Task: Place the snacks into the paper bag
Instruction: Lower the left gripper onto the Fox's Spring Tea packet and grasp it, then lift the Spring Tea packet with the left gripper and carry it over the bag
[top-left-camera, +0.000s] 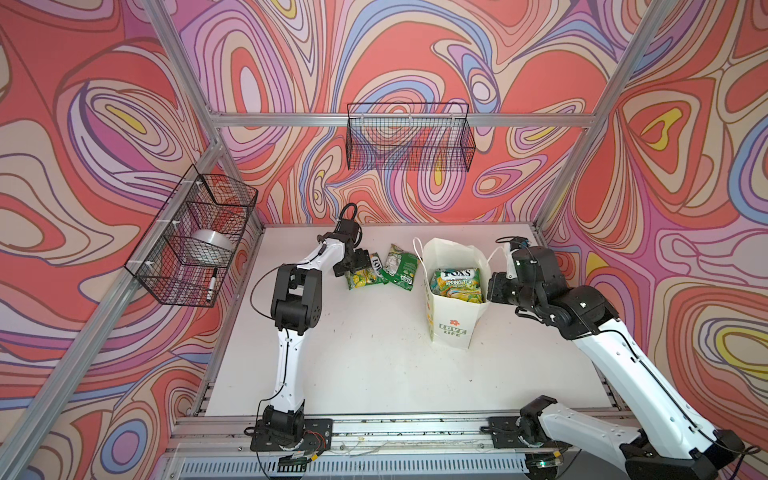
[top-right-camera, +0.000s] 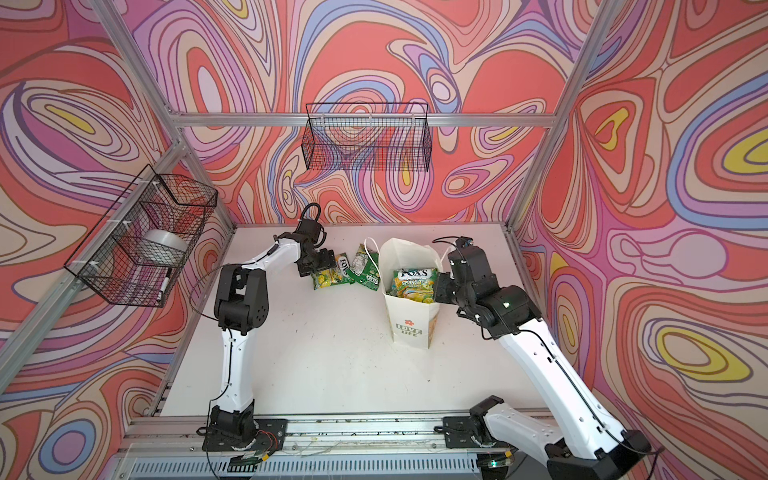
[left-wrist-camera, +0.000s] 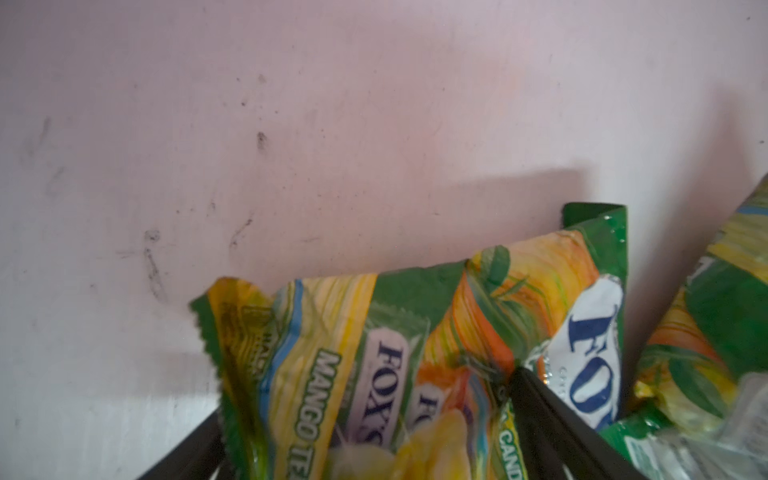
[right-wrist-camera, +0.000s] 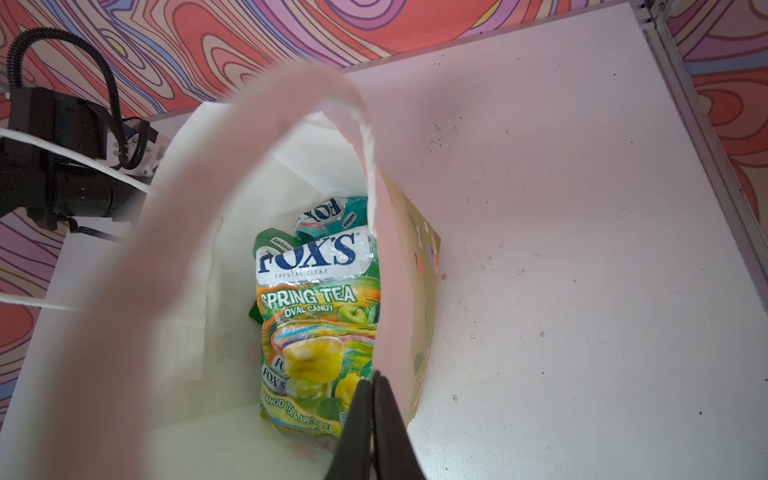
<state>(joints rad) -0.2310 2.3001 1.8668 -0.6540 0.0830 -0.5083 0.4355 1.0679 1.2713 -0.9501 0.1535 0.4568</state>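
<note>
Both top views show the white table (top-left-camera: 374, 374) with the paper bag (top-left-camera: 451, 328) standing upright right of centre, mouth open. The right gripper (right-wrist-camera: 375, 376) is closed, pinching the bag's right wall at the rim. The left gripper (left-wrist-camera: 361, 399) sits low over the mango tea packet (left-wrist-camera: 332, 353), jaws spread wide on either side of it, with no firm pinch visible. That packet lies on the far table left of the bag, long axis roughly near-left to far-right, touching a darker green packet (top-left-camera: 399, 268) that lies between it and the bag. A Spring Tea packet (top-left-camera: 457, 282) shows in the bag's mouth. The left arm is nearer, and I judge the carry runs rightward.
</note>
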